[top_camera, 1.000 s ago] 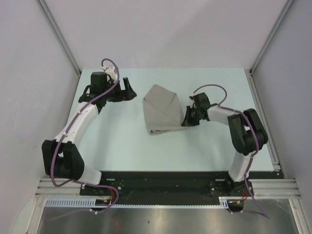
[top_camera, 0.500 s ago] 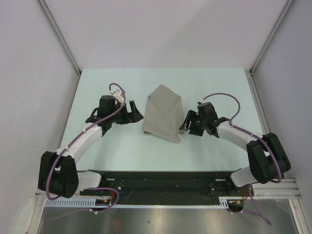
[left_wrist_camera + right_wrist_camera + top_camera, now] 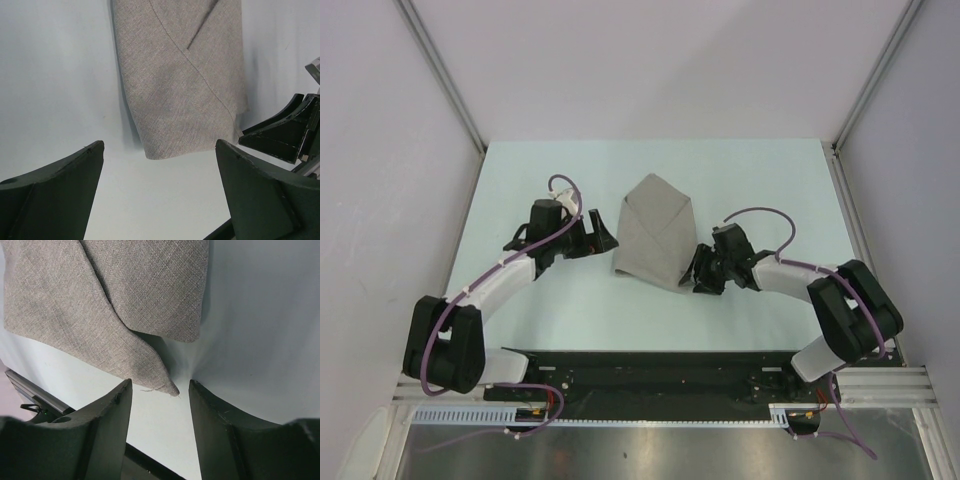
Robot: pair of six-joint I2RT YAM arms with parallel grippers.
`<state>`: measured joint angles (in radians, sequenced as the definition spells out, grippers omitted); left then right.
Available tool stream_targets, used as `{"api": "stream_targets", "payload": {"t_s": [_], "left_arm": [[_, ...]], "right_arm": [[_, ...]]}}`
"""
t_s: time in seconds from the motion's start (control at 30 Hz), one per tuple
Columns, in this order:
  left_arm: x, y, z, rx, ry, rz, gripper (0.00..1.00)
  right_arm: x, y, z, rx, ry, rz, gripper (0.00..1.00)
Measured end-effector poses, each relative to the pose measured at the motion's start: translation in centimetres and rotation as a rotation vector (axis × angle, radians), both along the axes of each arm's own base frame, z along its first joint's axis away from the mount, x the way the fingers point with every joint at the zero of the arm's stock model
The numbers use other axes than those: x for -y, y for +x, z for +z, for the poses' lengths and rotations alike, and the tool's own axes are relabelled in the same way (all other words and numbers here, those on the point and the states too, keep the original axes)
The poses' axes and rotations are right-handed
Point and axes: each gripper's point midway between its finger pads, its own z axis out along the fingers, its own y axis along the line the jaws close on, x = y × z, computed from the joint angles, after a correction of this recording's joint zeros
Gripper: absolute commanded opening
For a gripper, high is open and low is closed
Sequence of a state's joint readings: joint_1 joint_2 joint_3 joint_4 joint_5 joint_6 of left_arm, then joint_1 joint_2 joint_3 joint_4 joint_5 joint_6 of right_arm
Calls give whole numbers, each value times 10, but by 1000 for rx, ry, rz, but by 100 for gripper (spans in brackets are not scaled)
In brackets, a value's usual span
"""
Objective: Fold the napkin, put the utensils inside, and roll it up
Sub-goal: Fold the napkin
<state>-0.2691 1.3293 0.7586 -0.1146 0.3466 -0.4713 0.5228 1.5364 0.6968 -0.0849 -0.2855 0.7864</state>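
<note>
The pale surface carries only the napkin, folded into a tapering wedge at the middle, its point towards the far side and its broad end towards the arms. A second ago it lay swung the other way, with the long bottom edge nearer the right. It has since been turned and pulled a little nearer, and the flaps look to have stayed lapped over one another.

Only the left arm has come in on it. The left arm has moved a short way to just beside the cloth's left edge. Its pincer, the left pincer, is spread as wide as it goes and holds nothing. The right arm has drawn back towards its base. The right pincer, which had the cloth's right edge nipped a second ago, has let go. It now stands about half open with the near right corner lying loose between its jaws, unclamped.

No fork or dark utensil shows anywhere; whether they sit inside the fold I cannot tell. To my eye this is a regrip, with the rolling yet to come.
</note>
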Motion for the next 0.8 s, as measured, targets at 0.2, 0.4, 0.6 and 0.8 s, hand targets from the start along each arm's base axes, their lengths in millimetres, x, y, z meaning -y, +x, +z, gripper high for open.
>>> {"api": "stream_targets", "payload": {"t_s": [0.2, 0.4, 0.6, 0.8], "left_arm": [[0, -1, -1, -3, 1, 0, 98], [0, -1, -2, -5, 2, 1, 98], [-1, -1, -2, -5, 3, 1, 99], [-1, -1, -2, -5, 4, 2, 99]], "right_arm": [[-8, -1, -6, -23, 20, -1, 22], [-11, -4, -12, -48, 19, 0, 0], [-20, 14, 12, -2, 13, 31, 0], [-31, 56, 64, 148, 20, 66, 0]]}}
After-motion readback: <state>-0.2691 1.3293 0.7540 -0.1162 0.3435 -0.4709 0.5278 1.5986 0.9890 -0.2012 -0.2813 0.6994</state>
